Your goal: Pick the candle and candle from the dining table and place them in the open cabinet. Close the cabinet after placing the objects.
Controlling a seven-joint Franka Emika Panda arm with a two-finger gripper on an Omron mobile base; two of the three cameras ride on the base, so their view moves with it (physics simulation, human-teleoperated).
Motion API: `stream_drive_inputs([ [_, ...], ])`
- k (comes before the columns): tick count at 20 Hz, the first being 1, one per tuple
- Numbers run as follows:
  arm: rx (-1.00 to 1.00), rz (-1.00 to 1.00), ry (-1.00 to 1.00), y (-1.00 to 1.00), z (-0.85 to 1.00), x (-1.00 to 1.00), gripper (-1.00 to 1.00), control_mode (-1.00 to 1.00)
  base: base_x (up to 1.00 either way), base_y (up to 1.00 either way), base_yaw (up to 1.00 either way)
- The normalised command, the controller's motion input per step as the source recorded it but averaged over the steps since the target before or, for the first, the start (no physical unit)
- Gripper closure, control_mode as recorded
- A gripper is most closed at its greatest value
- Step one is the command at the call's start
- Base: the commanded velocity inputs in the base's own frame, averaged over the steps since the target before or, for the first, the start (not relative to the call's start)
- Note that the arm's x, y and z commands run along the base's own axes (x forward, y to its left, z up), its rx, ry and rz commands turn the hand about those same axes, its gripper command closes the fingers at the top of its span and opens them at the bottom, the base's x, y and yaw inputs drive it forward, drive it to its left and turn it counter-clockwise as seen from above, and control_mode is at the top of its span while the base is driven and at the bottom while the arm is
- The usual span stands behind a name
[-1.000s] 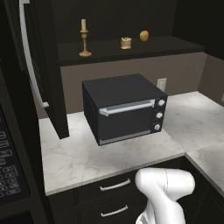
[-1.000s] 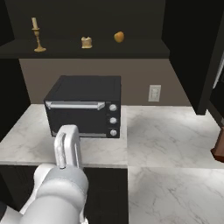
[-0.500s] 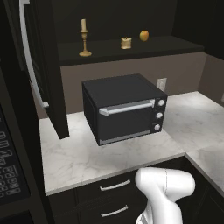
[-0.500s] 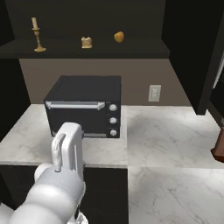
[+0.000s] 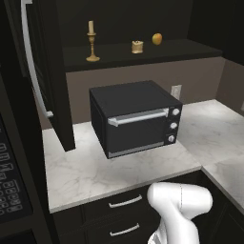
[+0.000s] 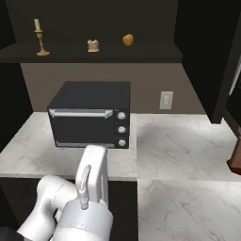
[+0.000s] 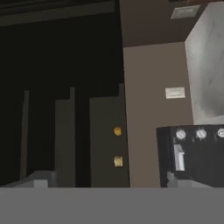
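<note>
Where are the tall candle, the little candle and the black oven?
Thin cream taper in brass candlestick [image 5: 91, 42], left base view, stem.
Short stubby cream-yellow candle [image 5: 137, 46], left base view, body.
Black toaster oven [image 6: 89, 122], right base view, door.

Glossy white rounded arm [image 5: 180, 205] segments.

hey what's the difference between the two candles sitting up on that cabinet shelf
The taper candle is thin and tall and stands upright in a brass candlestick with a flared base; the stubby candle is short and thick and sits straight on the cabinet shelf with no holder. The taper stands at the left end of the row, the stubby one in the middle, next to an orange-yellow fruit. Both are pale cream and unlit.
</note>
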Motion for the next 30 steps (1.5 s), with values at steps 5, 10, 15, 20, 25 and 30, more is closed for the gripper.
stream_drive_inputs([
  [5,0.00,0.00,-0.19,-0.26,0.01,0.00,-1.00,-1.00,0.00,0.00,0.00],
  [10,0.00,0.00,-0.14,-0.24,0.06,0.00,-1.00,-1.00,0.00,0.00,0.00],
  [15,0.00,0.00,-0.08,-0.23,0.07,0.00,-1.00,-1.00,0.00,0.00,0.00],
  [20,0.00,0.00,-0.01,-0.14,0.13,0.00,-1.00,-1.00,0.00,0.00,0.00],
  [25,-0.02,-0.04,0.00,-0.02,0.07,0.00,-1.00,-1.00,0.00,0.00,0.00],
  [30,-0.01,-0.14,0.04,0.00,0.00,0.00,-1.00,-1.00,0.00,0.00,0.00],
])
